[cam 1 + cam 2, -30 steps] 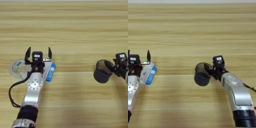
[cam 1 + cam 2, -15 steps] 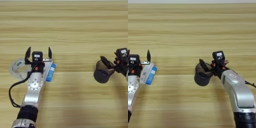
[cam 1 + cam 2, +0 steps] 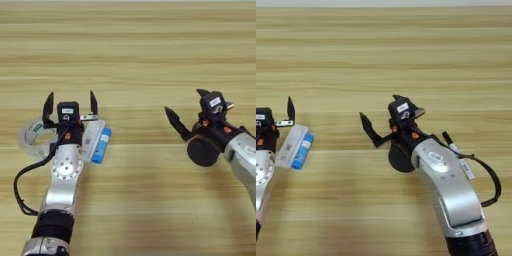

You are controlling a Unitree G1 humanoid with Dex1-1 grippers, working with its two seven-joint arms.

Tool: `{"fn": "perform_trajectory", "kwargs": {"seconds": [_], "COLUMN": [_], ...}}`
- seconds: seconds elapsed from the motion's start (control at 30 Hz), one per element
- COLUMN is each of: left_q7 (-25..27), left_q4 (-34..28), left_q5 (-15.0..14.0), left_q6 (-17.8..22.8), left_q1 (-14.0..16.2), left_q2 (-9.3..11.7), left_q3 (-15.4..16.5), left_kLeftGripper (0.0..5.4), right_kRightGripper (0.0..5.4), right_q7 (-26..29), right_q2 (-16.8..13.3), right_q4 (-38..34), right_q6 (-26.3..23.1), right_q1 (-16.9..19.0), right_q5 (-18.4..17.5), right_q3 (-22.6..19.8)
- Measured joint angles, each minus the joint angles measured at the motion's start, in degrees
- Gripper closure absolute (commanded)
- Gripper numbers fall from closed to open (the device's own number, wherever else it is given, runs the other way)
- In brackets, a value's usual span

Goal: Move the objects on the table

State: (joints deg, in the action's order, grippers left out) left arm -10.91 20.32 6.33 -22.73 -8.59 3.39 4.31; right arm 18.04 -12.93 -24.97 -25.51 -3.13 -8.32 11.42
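Observation:
The black mesh cup [image 3: 201, 151] stands on the table [image 3: 135, 60] at the right, partly covered by my right wrist. My right gripper [image 3: 187, 107] is open just above and left of the cup, fingers spread wide and holding nothing. At the left, a flat white cassette [image 3: 92, 139] and a blue tube [image 3: 101, 145] lie side by side. A clear tape roll [image 3: 29, 136] lies further left. My left gripper [image 3: 70, 103] is open over the far ends of the cassette and the roll, with nothing between its fingers.
The left forearm [image 3: 62, 185] runs down to the near edge with a black cable looping beside it. The silver right forearm [image 3: 448, 192] with its cable fills the near right corner.
My right gripper has opened and let go of the black mesh cup, its fingers swinging up and left of it. The left arm has shifted slightly left; the items by it have not moved.

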Motion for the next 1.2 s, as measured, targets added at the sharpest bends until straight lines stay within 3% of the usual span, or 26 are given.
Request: {"fn": "perform_trajectory", "kwargs": {"seconds": [0.37, 0.67, 0.87, 1.07, 1.2], "left_q7": [-4.83, -4.67, -1.25, 5.69, 8.18], "left_q4": [-1.77, 0.27, 0.72, 2.00, 2.14], "left_q5": [2.14, 2.16, -0.15, -5.51, -6.78], "left_q6": [-2.57, -2.26, -1.22, 1.55, 2.15], "left_q1": [-0.39, -0.99, -1.28, -1.47, -1.49], "left_q2": [0.36, 0.43, 0.35, 0.23, 0.31], "left_q3": [2.13, 1.40, 1.04, 1.17, 1.20], "left_kLeftGripper": [0.00, 0.00, 0.00, 0.00, 0.00], "right_kRightGripper": [0.02, 0.02, 0.02, 0.02, 0.02], "right_q7": [1.15, 3.50, 4.91, 4.92, 4.74], "right_q2": [4.92, 11.10, 16.03, 18.86, 19.87], "right_q4": [10.94, 35.54, 52.31, 61.42, 66.75], "right_q6": [4.82, 20.52, 30.95, 36.89, 40.36], "right_q1": [-4.72, -10.43, -15.79, -19.21, -21.02], "right_q5": [3.07, 6.72, 8.39, 9.81, 10.72], "right_q3": [7.84, 11.97, 12.69, 12.14, 11.66]}}
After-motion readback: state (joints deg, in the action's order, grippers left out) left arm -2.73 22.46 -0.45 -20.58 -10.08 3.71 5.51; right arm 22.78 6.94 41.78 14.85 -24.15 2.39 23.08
